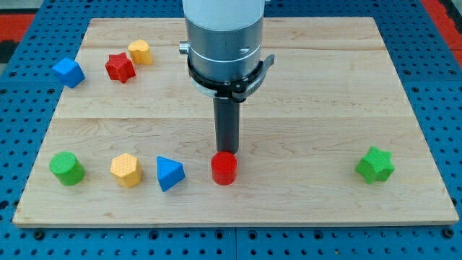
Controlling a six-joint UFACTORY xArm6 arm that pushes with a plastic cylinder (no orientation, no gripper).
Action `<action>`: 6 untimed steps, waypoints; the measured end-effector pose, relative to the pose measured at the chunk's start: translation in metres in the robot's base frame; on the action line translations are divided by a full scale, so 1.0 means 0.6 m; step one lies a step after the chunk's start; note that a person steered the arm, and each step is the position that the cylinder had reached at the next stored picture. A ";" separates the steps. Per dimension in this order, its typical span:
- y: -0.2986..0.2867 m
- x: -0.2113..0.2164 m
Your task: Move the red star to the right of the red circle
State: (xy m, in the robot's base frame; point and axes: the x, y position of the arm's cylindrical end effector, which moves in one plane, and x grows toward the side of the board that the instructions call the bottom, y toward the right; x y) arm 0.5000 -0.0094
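- The red star (pixel 120 67) lay in the upper left of the frame, on the tabletop (pixel 317 87), just beside a yellow block (pixel 140 52) and near a blue cube (pixel 68 72).
- The red circle (pixel 224 168) stood at lower centre, well apart from the star.
- My tip (pixel 228 151), the end effector, was a plain rod with no jaws to part or close; it clamped nothing and stood just behind the red circle, touching or nearly so.
- The tip was therefore far from the star, so the push had apparently not begun.
- A green cylinder (pixel 66 168), a yellow hexagon (pixel 125 170) and a blue triangle (pixel 170 173) formed a row left of the circle.
- The ground right of the circle lay free as far as the green star (pixel 375 165), presumably the destination.
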 end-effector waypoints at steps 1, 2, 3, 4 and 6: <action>-0.036 -0.083; -0.196 -0.087; -0.369 -0.080; -0.491 -0.097; -0.492 -0.130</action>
State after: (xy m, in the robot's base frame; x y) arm 0.4221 -0.3047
